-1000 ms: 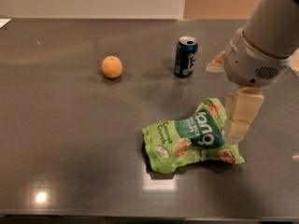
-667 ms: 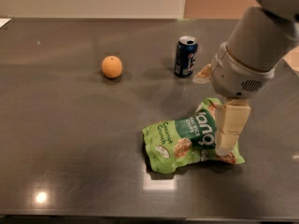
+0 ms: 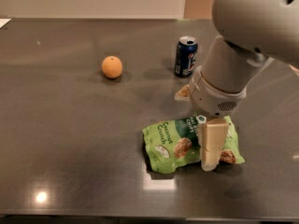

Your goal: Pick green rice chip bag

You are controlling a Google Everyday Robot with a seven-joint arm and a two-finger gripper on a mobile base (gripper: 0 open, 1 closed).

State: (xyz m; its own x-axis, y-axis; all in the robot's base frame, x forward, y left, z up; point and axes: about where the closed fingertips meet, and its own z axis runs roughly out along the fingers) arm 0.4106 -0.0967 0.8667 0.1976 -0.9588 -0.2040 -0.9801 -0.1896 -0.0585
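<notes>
The green rice chip bag (image 3: 175, 143) lies crinkled on the dark table, front right of centre, with its dark green label and pictures of rice chips facing up. My gripper (image 3: 195, 130) hangs from the big grey arm right over the bag's right half. One cream finger (image 3: 212, 143) reaches down in front of the bag and hides part of the label. The other finger (image 3: 183, 93) shows behind the bag. The fingers stand wide apart, with the bag's right part between them. Nothing is held.
A blue soda can (image 3: 186, 56) stands upright behind the bag, close to the arm. An orange (image 3: 112, 66) lies to the left of the can. The table's front edge (image 3: 93, 214) runs near the bag.
The arm has moved left and down. The near finger, which was at the bag's right edge, now sits lower over the bag's right half. The bag, can and orange have not moved.
</notes>
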